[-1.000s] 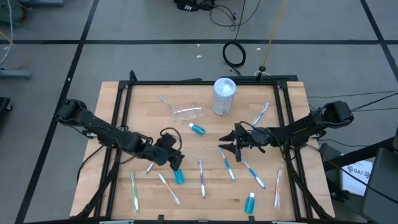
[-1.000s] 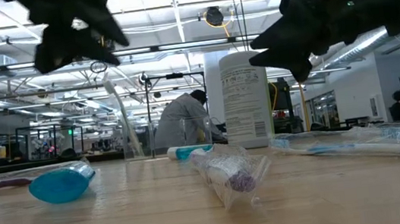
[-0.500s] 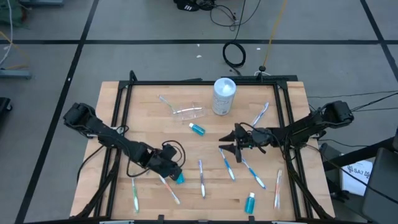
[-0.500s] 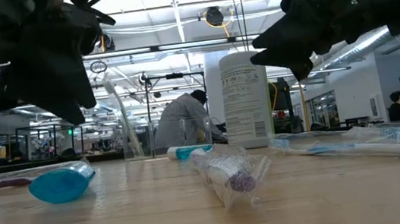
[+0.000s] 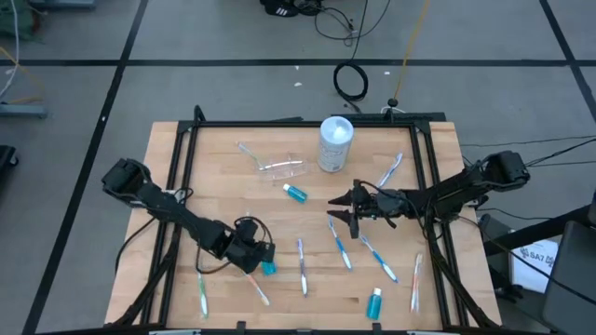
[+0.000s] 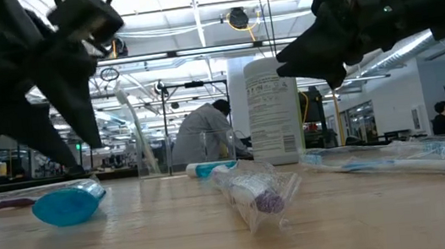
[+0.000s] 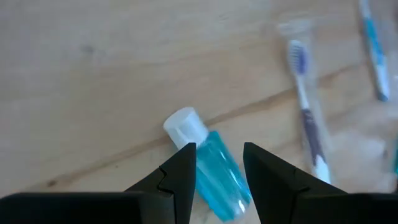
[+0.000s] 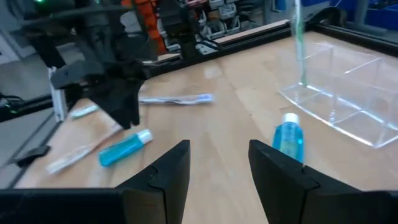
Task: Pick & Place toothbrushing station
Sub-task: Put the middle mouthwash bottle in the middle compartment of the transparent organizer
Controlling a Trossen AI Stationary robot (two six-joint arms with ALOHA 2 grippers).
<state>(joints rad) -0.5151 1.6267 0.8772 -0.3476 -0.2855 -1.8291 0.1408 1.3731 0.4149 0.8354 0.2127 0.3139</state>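
A small blue toothpaste tube with a white cap (image 7: 217, 177) lies flat on the wooden table near its front left. My left gripper (image 7: 219, 148) hangs open just above it, pointing steeply down, one finger on each side of the tube and clear of it in the left wrist view. My right gripper (image 5: 333, 210) hovers open and nearly level over the table's middle, nothing between its fingers. A clear holder (image 5: 282, 167) stands at the back with one toothbrush (image 5: 248, 154) leaning in it. Several toothbrushes (image 5: 301, 265) lie flat on the front half.
A tall white lidded container (image 5: 335, 142) stands at the back middle. A second blue tube (image 5: 295, 193) lies near the holder and a third (image 5: 374, 302) at the front right. A black frame (image 5: 298, 122) borders the table.
My left gripper has come down and moved toward the table's near edge, rolling its wrist, until its open fingers stand over the blue tube. The tube has stayed where it was.
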